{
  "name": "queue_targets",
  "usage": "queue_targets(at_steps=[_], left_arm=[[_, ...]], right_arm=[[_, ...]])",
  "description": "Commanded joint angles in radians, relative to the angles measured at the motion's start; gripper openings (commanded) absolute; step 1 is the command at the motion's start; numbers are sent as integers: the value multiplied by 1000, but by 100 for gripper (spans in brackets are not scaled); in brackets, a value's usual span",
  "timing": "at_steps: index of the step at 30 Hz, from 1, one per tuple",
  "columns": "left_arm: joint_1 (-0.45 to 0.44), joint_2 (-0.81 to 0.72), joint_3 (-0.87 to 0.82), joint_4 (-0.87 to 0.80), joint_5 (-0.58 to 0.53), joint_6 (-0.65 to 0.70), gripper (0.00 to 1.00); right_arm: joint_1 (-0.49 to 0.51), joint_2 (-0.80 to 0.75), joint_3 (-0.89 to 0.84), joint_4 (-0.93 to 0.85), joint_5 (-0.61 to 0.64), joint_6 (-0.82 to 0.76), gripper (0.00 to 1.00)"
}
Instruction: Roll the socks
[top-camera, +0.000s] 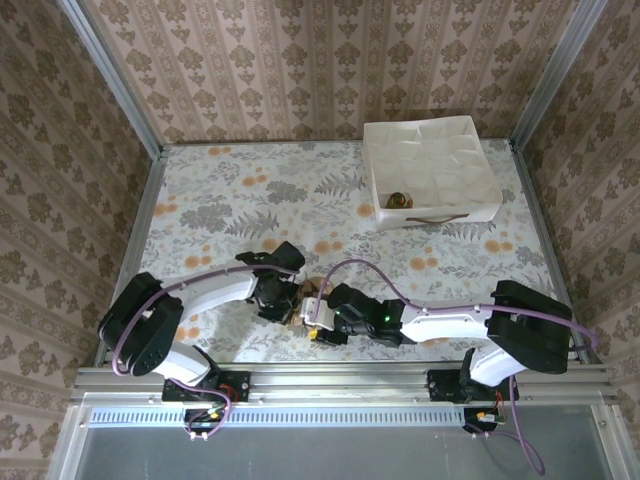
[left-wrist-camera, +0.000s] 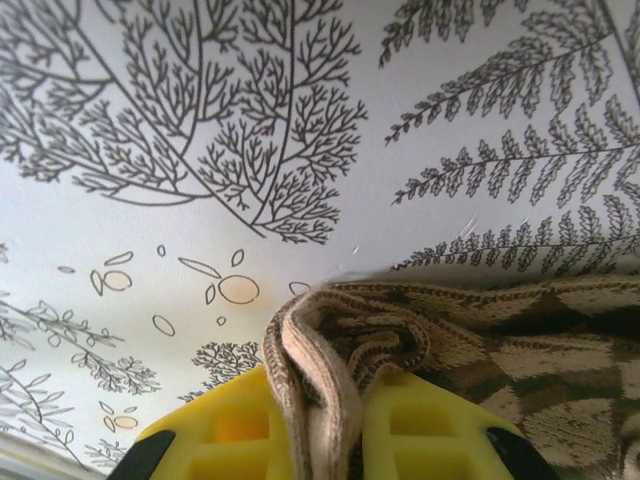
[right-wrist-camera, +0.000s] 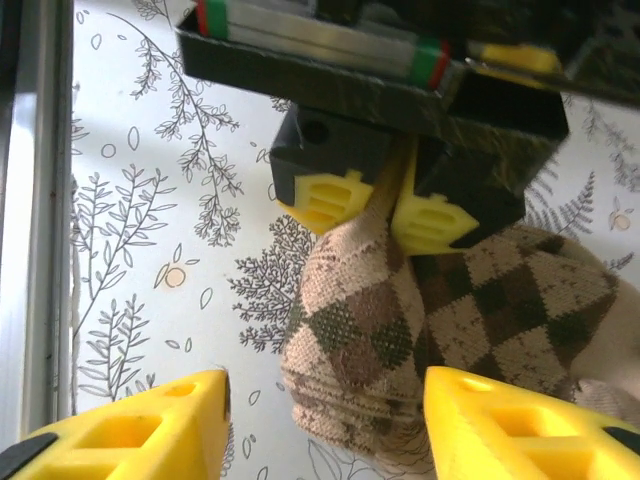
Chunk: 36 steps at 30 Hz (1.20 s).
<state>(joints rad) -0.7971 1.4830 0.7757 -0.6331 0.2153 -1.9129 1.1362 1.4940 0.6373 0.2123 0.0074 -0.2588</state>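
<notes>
Pinching bunched edge of argyle sock (left-wrist-camera: 480, 345): left claw (left-wrist-camera: 325, 425), jaws clamped together on fabric fold. Right claw (right-wrist-camera: 325, 410) apart, jaws straddling sock's rounded end, facing left claw. Sock lies on floral table (left-wrist-camera: 150, 200) between both claws. Small brownish bundle (top-camera: 397, 200) in white box (top-camera: 480, 150), well beyond right claw.

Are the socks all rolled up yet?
One small rolled bundle already sits in the white box. The left pincer is pinching the argyle sock by its edge, with the right pincer open on either side. That sock is not rolled yet.
</notes>
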Motion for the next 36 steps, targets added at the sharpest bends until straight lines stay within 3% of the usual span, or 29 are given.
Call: queue_targets(at_steps=[1, 15, 20, 24, 25, 27, 29, 34, 36], left_arm=[[-9, 71, -27, -137, -24, -50, 0], [62, 103, -12, -133, 56, 96, 0], [79, 93, -7, -140, 62, 125, 0], [92, 58, -3, -138, 55, 147, 0], [95, 42, -3, -133, 48, 152, 6], [102, -6, -4, -113, 28, 165, 31], [113, -56, -16, -80, 28, 171, 51], [152, -167, -32, -17, 24, 235, 79], [165, -211, -33, -14, 12, 262, 82]], right_arm=[[40, 48, 26, 35, 145, 11, 55], [71, 222, 168, 26, 314, 30, 46], [80, 280, 192, -11, 322, 71, 33], [80, 311, 177, -37, 365, 127, 17], [80, 316, 172, -42, 373, 142, 11], [75, 318, 144, -44, 366, 176, 0], [64, 312, 114, -35, 318, 210, 0], [16, 303, 62, -27, 101, 265, 0], [-9, 303, 45, -21, 24, 288, 0]])
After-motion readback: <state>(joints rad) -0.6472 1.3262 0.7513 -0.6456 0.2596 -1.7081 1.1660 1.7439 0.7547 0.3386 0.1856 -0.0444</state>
